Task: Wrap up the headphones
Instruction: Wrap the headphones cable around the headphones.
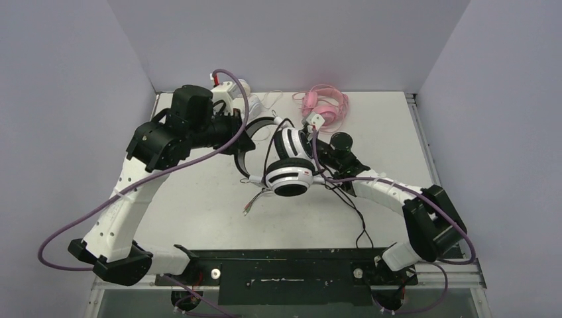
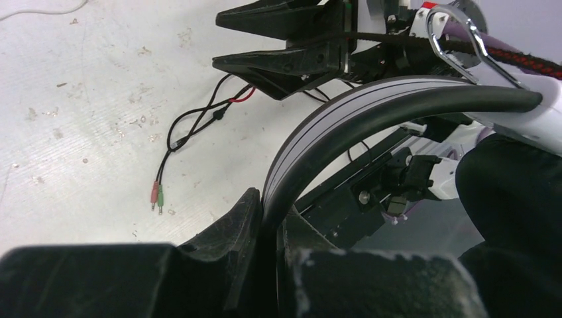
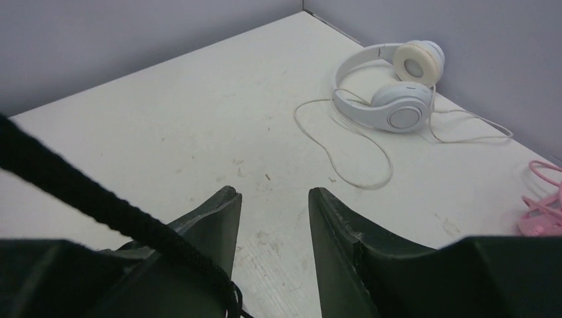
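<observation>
White table (image 1: 199, 218), lilac walls. L gripper (image 2: 268, 205) is clamped tight on the headband (image 2: 344, 112) of the black-and-white headphones (image 1: 289, 173), mid-table. R gripper (image 3: 273, 199) has jaws partly apart w/ nothing between; the black cable (image 3: 79, 192) only lies across one finger. Rest of that cable trails loose toward the near right, and the plugs (image 2: 157, 194) lie flat on the table. White headphones (image 3: 397, 93) sit far left, cord in loose loops. Pink headphones (image 1: 325, 106) sit far centre, cord state unclear. Judgement: early stage, black cable partly wound, prob. all three sets left to do.
</observation>
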`<state>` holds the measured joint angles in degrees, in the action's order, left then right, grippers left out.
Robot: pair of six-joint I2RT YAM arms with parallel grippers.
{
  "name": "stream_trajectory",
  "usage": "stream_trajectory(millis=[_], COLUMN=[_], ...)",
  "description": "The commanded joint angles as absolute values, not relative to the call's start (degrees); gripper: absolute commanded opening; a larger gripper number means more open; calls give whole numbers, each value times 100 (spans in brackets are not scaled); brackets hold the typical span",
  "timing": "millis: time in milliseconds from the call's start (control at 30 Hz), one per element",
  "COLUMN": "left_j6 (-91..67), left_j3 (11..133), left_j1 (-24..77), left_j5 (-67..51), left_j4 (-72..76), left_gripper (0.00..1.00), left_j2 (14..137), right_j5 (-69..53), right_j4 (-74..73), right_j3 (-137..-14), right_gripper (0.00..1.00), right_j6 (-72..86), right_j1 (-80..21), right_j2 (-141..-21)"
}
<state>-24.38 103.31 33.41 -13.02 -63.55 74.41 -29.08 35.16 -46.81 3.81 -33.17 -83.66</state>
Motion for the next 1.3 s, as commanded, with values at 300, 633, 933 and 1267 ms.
stream_trajectory(millis=[300,633,933,1267], left_j6=[-4054,-4287,-3771,-3185], left_j3=[11082,10825,10616,9424], left_j1=[2382,1948,1417,1471], left_j5=[-2589,-2372,-693,1568], left_j4=[-5144,-4657,-4491,-3529], left_gripper=[0,0,0,0], left_j2=[7866,7948,8180,7932], right_j5=[-4009,-4089,-4166,-4321], right_j4=[6697,6589,6423,5515], right_j3=[-4330,-4105,-3540,-4166], right_gripper=[31,14,14,14], right_j6=[1751,1809,2122,2685], right_j1=[-3191,-3628,-4538,-5102], right_j2=[-9472,-9318,-8352,-7844])
